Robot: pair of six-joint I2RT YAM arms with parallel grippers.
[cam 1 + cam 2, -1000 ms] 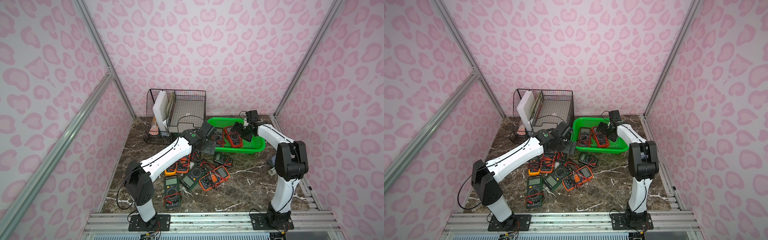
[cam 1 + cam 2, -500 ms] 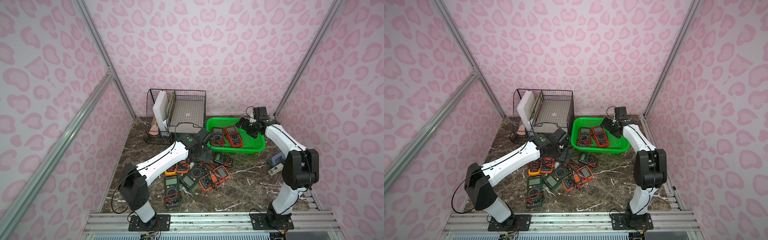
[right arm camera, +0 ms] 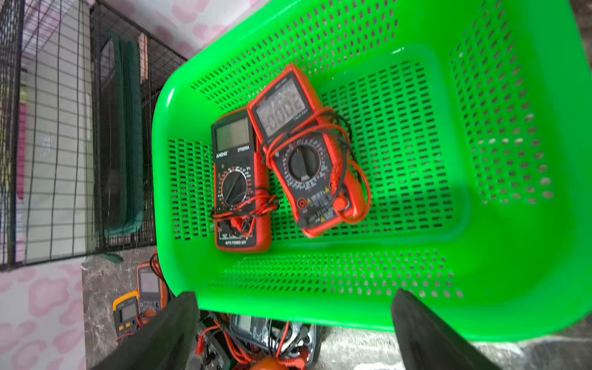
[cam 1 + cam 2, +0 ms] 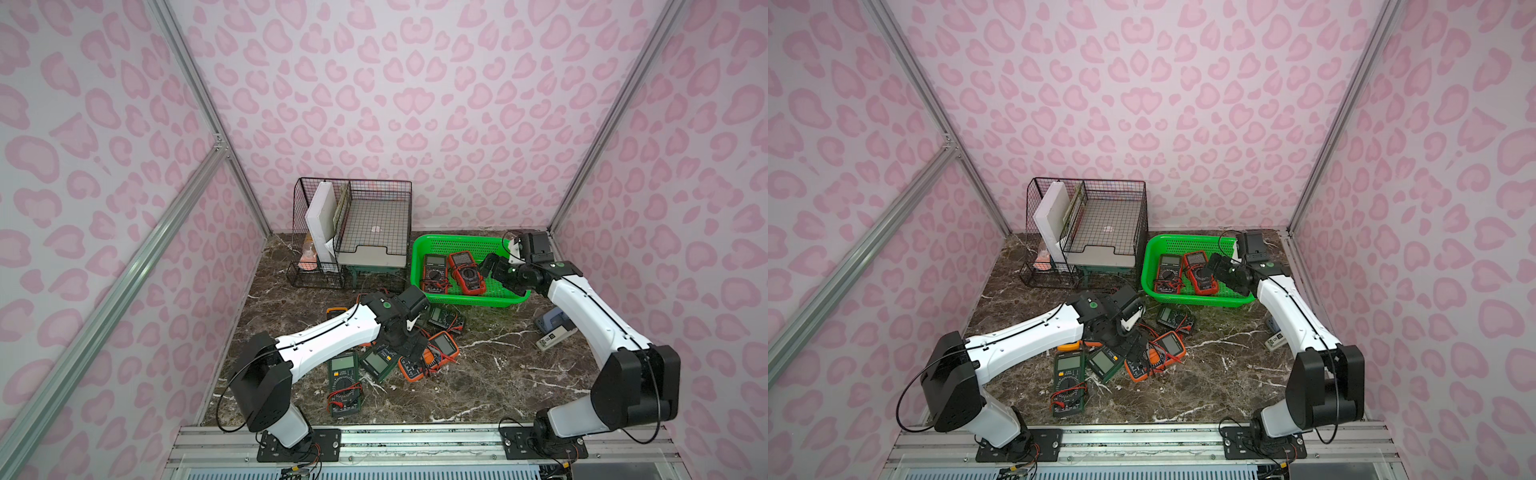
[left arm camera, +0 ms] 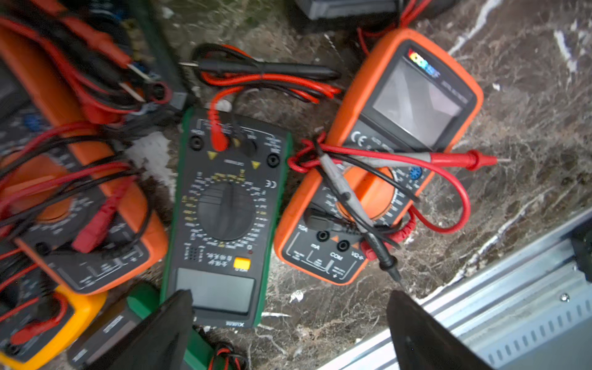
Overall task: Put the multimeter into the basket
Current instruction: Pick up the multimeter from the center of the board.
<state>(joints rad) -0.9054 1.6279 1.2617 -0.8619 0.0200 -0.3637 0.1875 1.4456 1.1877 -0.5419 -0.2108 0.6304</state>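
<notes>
- In both top views: dark marbled surface (image 4: pixel 498 374), pink spotted walls (image 4: pixel 415 104); green basket (image 4: pixel 469 300) at the far right corner; heap of multimeters (image 4: pixel 442 345) mid-surface, partly hidden by the left arm (image 4: pixel 332 332).
- Left wrist view: left fingers (image 5: pixel 166 330) apart, empty, above a green multimeter (image 5: pixel 224 208) on the surface; neighbours to its left blurred, cut off.
- Right wrist view: right fingers (image 3: pixel 426 333) apart, empty, near the basket's rim; two red multimeters (image 3: pixel 307 160) inside.

Place: robot lab test cell, definitely not someone's home
Walls: pink leopard-print panels (image 4: pixel 415 104) on aluminium framing (image 4: pixel 134 270)
Floor: dark marble-look tabletop (image 4: pixel 498 374)
Gear: white left arm (image 4: pixel 328 336) and right arm (image 4: pixel 590 316) bolted to a metal rail (image 4: pixel 415 436), pile of multimeters (image 4: pixel 344 374) on the table
</notes>
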